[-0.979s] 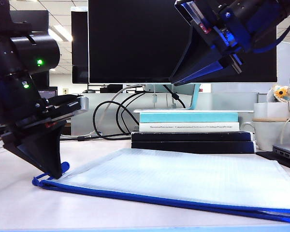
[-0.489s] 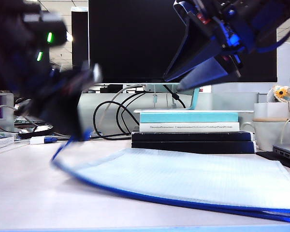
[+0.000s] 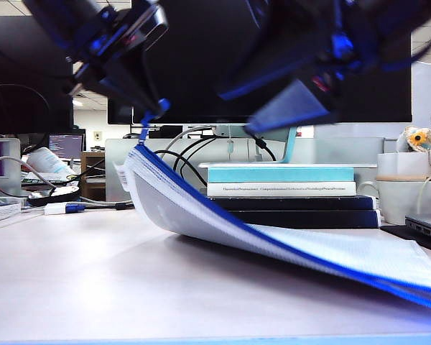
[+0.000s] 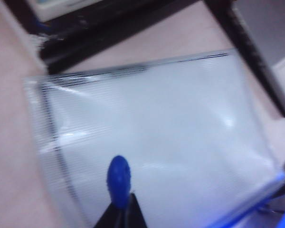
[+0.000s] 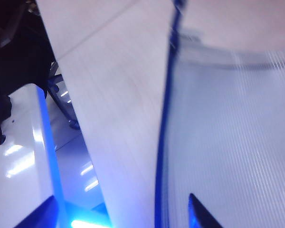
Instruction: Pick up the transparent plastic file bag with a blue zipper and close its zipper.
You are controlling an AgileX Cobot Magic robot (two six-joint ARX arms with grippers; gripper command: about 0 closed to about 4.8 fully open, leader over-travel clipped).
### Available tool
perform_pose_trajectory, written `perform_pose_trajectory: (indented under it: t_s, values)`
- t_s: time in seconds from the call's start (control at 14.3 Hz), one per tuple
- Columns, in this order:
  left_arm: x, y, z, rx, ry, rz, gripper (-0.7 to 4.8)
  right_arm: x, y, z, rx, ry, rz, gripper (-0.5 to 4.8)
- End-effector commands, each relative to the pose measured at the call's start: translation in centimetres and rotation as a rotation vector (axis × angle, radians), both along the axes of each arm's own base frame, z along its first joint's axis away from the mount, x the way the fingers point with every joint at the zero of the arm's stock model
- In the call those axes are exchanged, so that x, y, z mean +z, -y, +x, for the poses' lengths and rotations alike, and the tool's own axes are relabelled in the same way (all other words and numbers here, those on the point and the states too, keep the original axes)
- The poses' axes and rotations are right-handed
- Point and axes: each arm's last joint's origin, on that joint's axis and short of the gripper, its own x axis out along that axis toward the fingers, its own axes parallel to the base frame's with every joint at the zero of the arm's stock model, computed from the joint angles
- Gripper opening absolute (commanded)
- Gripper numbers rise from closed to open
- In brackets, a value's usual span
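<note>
Left pincer (image 3: 152, 108) is up high at the left of the exterior view, in front of the dark monitor (image 3: 201, 65), tips pressed together on the small blue cord pull loop (image 3: 160, 106) at the corner of the bag. In the left wrist view the same pincer (image 4: 121, 209) shows as a closed dark point w/ the blue loop (image 4: 118, 179) sticking out of it. The large flat translucent whitish mesh file bag (image 3: 223, 230) hangs from that corner and curves down to the pale tabletop (image 3: 93, 280), its far right part lying flat (left part lifted clear). The bright blue zipper strip (image 3: 287, 248) runs along its near edge. Right pincer (image 3: 280, 100), blurred, hovers above the stack of teal-and-white and dark books (image 3: 284, 194), apart from the bag. In the right wrist view the right pincer (image 5: 123, 213) is spread wide w/ nothing between its tips, over the bag (image 5: 237, 133) and zipper (image 5: 165, 118).
</note>
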Motion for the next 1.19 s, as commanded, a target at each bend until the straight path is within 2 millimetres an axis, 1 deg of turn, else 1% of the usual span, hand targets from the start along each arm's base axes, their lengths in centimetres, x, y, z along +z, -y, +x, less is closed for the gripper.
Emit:
perform_pose_trajectory:
  t_s: [0.07,0.42,0.49,0.63,0.7,0.77,0.84,0.98,1.05,1.12,1.19]
  values:
    - [1.7,1.8,-0.2,-0.122,-0.008,-0.239,-0.06,1.7,-2.6,0.1,-0.138,0.316,-0.017,3.42]
    - [3.3,2.0,-0.3,-0.173,0.012,-0.378,-0.06,1.9,-2.7,0.2,-0.162,0.355,-0.013,3.41]
    - [4.1,2.0,-0.5,-0.171,0.037,-0.413,-0.06,1.9,-2.8,0.3,-0.164,0.358,-0.011,3.41]
    - [4.6,2.1,-0.7,-0.227,0.014,-0.474,-0.06,1.8,-2.9,0.5,-0.183,0.374,-0.011,3.37]
    - [4.6,2.2,-0.7,-0.230,0.006,-0.485,-0.06,1.9,-2.9,0.5,-0.186,0.383,-0.005,3.31]
    - [4.7,2.6,-0.9,-0.245,0.006,-0.490,-0.06,2.1,-2.9,0.6,-0.192,0.395,0.003,3.02]
    - [4.9,2.6,-1.0,-0.273,0.001,-0.512,-0.06,2.1,-2.9,0.6,-0.206,0.405,0.002,2.99]
    - [5.1,3.1,-1.2,-0.301,0.002,-0.531,-0.06,2.1,-2.9,0.7,-0.231,0.415,-0.012,1.47]
    - [5.2,3.1,-1.2,-0.305,0.007,-0.539,-0.06,2.1,-2.9,0.7,-0.236,0.416,-0.015,0.93]
    - [5.3,3.1,-1.2,-0.308,0.015,-0.543,-0.06,2.1,-2.9,0.7,-0.236,0.415,-0.017,-0.03]
    - [5.2,3.0,-1.1,-0.337,0.073,-0.526,0.04,2.1,-2.9,0.7,-0.235,0.414,-0.018,-0.04]
